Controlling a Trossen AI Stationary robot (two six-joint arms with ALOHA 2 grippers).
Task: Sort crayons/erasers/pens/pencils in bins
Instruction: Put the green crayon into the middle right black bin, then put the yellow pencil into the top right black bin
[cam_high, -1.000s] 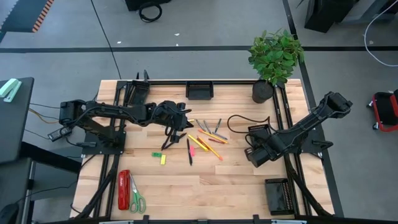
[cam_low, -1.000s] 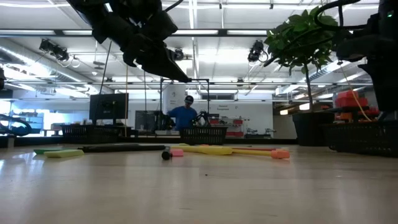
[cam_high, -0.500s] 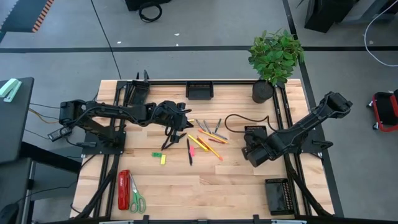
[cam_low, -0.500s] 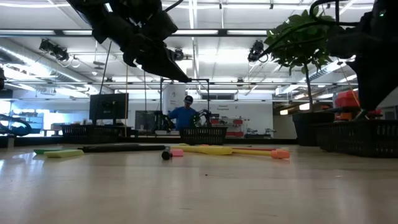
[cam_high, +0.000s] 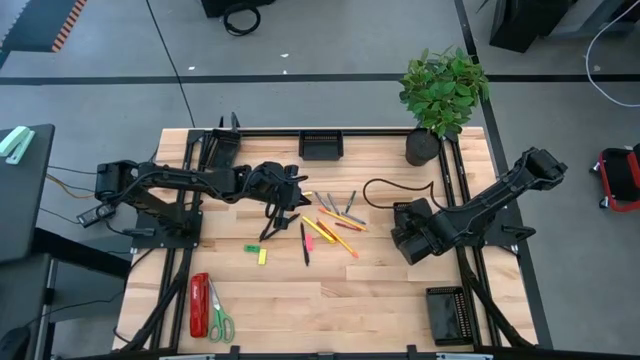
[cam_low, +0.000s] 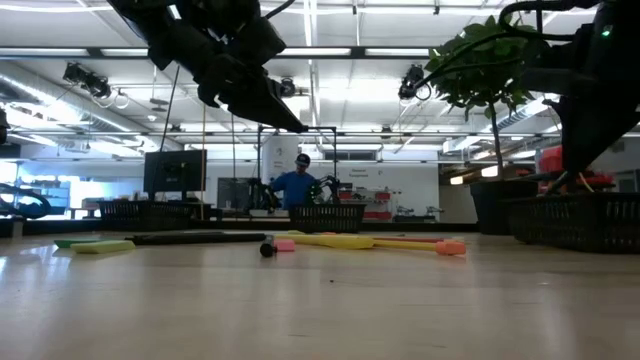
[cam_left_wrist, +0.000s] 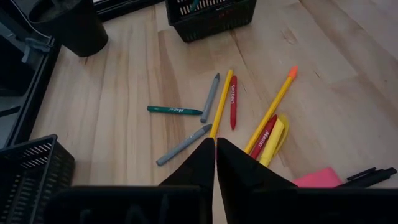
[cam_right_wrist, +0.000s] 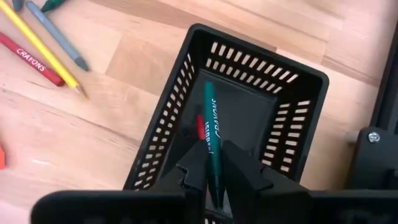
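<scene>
My right gripper (cam_right_wrist: 211, 163) (cam_high: 408, 230) is shut on a green crayon (cam_right_wrist: 210, 134) above a black mesh bin (cam_right_wrist: 298, 112) at the table's right, which holds a red crayon (cam_right_wrist: 200, 126). My left gripper (cam_left_wrist: 215, 144) (cam_high: 272, 228) is shut and empty, raised above the table left of the pile. Loose on the table lie grey, green and red crayons (cam_left_wrist: 233, 102), yellow pencils (cam_left_wrist: 222, 102), black pens (cam_high: 304, 243), and green (cam_high: 252, 248), yellow (cam_high: 263, 256) and pink erasers. My right gripper pinches the green crayon between its two fingers (cam_right_wrist: 189, 171) near its pointed end (cam_right_wrist: 214, 180). The crayon lies along the fingers and sticks out forward, its blunt end pointing down into the bin. Whether the blunt end touches the bin cannot be told.
A second bin (cam_high: 322, 146) stands at the far edge and a third (cam_high: 447, 312) at the near right. A potted plant (cam_high: 422, 146) stands far right. A black cable (cam_high: 385, 190) loops beside it. A red stapler (cam_high: 199, 305) and green scissors (cam_high: 220, 322) lie near left.
My right gripper has gone a little toward the table's far edge with the green crayon and now stands over the right bin. My left arm has kept still.
</scene>
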